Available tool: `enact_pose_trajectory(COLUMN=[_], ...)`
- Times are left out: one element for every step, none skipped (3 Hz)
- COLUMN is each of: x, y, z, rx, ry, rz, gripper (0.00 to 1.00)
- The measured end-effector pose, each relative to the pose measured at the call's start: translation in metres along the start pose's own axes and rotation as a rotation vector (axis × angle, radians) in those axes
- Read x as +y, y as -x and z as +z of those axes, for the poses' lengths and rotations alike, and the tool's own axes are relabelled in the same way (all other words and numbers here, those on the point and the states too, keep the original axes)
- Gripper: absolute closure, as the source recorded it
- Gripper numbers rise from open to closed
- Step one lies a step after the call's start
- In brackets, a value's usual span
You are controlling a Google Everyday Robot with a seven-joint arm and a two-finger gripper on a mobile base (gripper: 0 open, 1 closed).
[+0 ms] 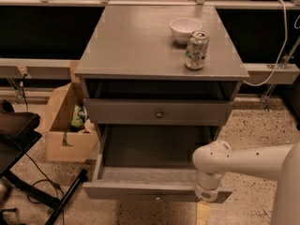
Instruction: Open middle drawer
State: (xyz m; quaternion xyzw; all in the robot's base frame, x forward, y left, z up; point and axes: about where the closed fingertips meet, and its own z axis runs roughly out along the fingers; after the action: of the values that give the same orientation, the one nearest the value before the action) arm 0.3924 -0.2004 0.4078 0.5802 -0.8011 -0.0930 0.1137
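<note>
The middle drawer [140, 111] is a grey flat front with a small round metal knob [159, 113] at its centre, and it sits pushed in flush with the grey cabinet [140, 46]. The taller bottom drawer [145, 190] below it is pulled far out, and its box is empty. My white arm [243, 161] comes in from the right. My gripper [203, 213] points down at the bottom edge of the view, just in front of the bottom drawer's front at its right end, well below and right of the knob.
A white bowl [185, 29] and a drink can [196, 49] stand on the cabinet top at the back right. An open cardboard box [70, 125] sits on the floor to the left. A dark chair base and cables [28, 172] lie at the lower left.
</note>
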Motion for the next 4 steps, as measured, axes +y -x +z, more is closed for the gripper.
enact_pose_trajectory(x=[0.0,0.0,0.0,0.0], y=[0.0,0.0,0.0,0.0], z=[0.0,0.0,0.0,0.0], rx=[0.0,0.0,0.0,0.0], ry=[0.0,0.0,0.0,0.0], rz=[0.0,0.0,0.0,0.0], gripper=[0.0,0.0,0.18,0.48])
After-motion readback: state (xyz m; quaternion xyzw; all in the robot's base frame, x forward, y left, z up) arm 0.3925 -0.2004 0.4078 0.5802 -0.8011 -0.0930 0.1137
